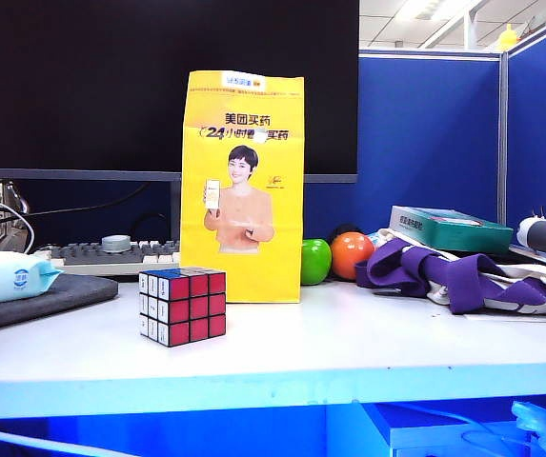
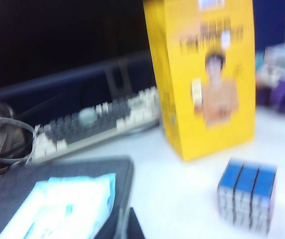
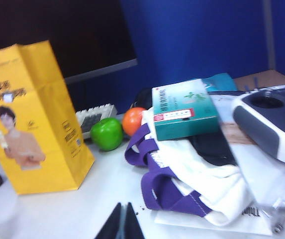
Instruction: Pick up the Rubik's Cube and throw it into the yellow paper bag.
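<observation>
The Rubik's Cube (image 1: pixel 183 307) stands on the white table, red face to the front and blue face on top, just left of and in front of the yellow paper bag (image 1: pixel 244 190). The bag stands upright. Neither arm shows in the exterior view. In the left wrist view my left gripper (image 2: pixel 126 215) is shut and empty, over the edge of a dark pad, well short of the cube (image 2: pixel 246 196) and the bag (image 2: pixel 204 74). In the right wrist view my right gripper (image 3: pixel 124 206) is shut and empty above bare table, between the bag (image 3: pixel 33 119) and a purple-and-white cloth.
A pack of wipes (image 1: pixel 6 276) lies on a dark pad (image 1: pixel 53 300) at the left, with a keyboard (image 1: pixel 111 255) and monitor (image 1: pixel 158 86) behind. Right of the bag are a green ball (image 1: pixel 315 262), an orange ball (image 1: pixel 352 254), purple-white cloth (image 1: pixel 463 276) and a teal box (image 1: pixel 449 228).
</observation>
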{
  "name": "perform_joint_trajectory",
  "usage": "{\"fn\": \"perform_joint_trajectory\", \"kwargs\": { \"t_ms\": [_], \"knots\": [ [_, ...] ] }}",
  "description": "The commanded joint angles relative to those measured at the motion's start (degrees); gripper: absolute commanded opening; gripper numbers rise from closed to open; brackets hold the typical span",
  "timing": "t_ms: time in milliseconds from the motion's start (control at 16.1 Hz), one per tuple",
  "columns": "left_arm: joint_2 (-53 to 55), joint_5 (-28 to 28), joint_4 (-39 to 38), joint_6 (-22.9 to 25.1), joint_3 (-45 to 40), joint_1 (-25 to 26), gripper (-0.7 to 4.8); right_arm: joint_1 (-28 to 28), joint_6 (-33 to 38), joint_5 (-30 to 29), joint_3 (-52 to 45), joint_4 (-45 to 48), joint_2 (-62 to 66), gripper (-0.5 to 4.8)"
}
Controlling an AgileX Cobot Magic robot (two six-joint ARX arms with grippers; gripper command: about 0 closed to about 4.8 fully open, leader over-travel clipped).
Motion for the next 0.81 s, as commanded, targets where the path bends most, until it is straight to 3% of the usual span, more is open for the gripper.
{"fn": "perform_joint_trajectory", "kwargs": {
  "t_ms": [62,248,434,557,805],
  "knots": [
    [0.0,-1.7,1.1,3.5,-0.4,0.4,0.26,6.1,-5.0,3.9,-0.5,2.8,0.0,-0.02],
    [0.0,0.4,3.1,3.8,-0.4,4.6,0.26,10.6,-7.5,5.4,-0.5,4.6,0.0,-0.02],
    [0.0,15.7,3.1,-0.5,-0.6,15.7,0.24,11.0,-7.4,4.7,-0.5,5.7,0.0,-0.01],
    [0.0,25.0,3.9,-3.6,-1.7,25.9,0.20,11.0,-7.4,3.9,-0.5,5.7,0.0,-0.01],
    [0.0,39.8,9.0,-10.4,-3.1,42.0,0.16,11.0,-7.5,3.3,-0.5,5.6,0.0,-0.01]
  ]
}}
